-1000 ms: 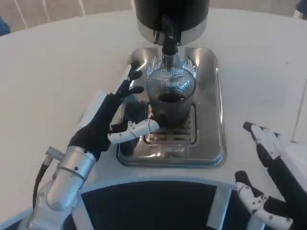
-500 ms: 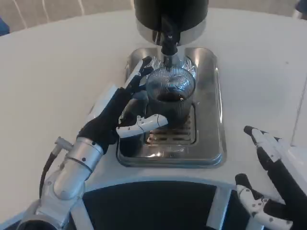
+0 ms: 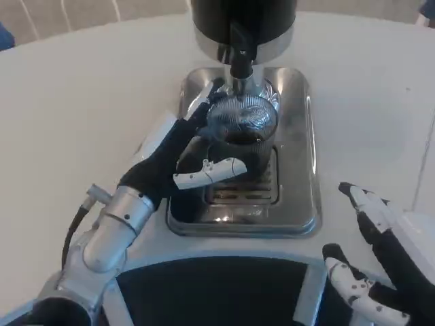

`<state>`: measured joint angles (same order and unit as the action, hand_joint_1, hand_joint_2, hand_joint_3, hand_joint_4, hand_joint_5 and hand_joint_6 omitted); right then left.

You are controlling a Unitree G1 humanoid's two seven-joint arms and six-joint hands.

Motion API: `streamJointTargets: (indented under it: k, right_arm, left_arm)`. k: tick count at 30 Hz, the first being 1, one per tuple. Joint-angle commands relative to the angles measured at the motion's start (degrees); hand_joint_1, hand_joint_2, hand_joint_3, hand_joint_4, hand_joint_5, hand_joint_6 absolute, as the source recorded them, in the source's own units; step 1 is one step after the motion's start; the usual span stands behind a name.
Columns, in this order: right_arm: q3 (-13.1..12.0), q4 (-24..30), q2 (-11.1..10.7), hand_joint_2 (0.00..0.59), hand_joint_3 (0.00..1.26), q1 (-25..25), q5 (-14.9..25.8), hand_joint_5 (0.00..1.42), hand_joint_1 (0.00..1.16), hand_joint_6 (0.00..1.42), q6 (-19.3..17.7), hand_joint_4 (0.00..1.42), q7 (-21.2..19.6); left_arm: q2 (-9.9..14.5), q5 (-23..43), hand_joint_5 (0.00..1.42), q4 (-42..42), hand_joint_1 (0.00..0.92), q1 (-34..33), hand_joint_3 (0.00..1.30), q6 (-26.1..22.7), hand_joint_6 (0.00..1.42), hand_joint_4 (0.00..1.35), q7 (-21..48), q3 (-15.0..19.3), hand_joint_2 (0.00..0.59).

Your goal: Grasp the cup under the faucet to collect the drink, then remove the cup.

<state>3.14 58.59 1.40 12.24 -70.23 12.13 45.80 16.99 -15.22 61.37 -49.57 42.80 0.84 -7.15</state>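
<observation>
The cup (image 3: 239, 132) stands on the tray (image 3: 299, 170) under the faucet (image 3: 239, 58), with dark drink inside. Our left hand (image 3: 180, 153) wraps its fingers around the cup; we squeeze gently and keep it upright. Right of the tray, our right hand (image 3: 380, 261) waits, fingers apart.

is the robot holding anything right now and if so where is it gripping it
The left hand is wrapped around the side of the glass cup under the faucet. The right hand holds nothing.
</observation>
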Motion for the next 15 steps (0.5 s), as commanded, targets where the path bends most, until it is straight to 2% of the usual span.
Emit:
streamJointTargets:
  k: [1, 11, 15]
  right_arm:
    - [0.2, -0.3, 0.3, 0.501, 0.0, 1.1, 0.8, 0.0, 0.01, 0.0, 0.4, 0.0, 0.2]
    - [0.0, -0.6, 0.4, 0.525, 0.0, 0.7, -0.2, 0.0, 0.0, 0.0, 1.3, 0.0, 0.7]
    - [0.3, -0.7, 0.5, 0.537, 0.0, 0.7, -0.8, 0.0, 0.09, 0.0, 1.4, 0.0, 0.9]
  left_arm:
    - [-0.5, -1.6, 0.22, 2.0, 0.418, -1.3, 0.0, 0.5, 0.28, 0.0, -1.1, -1.0, 0.054]
    - [-1.3, -2.9, 0.27, 3.5, 0.418, -2.6, 0.0, 0.7, 0.33, 0.0, -3.2, -2.0, 0.054]
    - [-1.5, -3.9, 0.29, 3.8, 0.418, -3.0, 0.0, 0.6, 0.35, 0.0, -4.6, -2.6, 0.054]
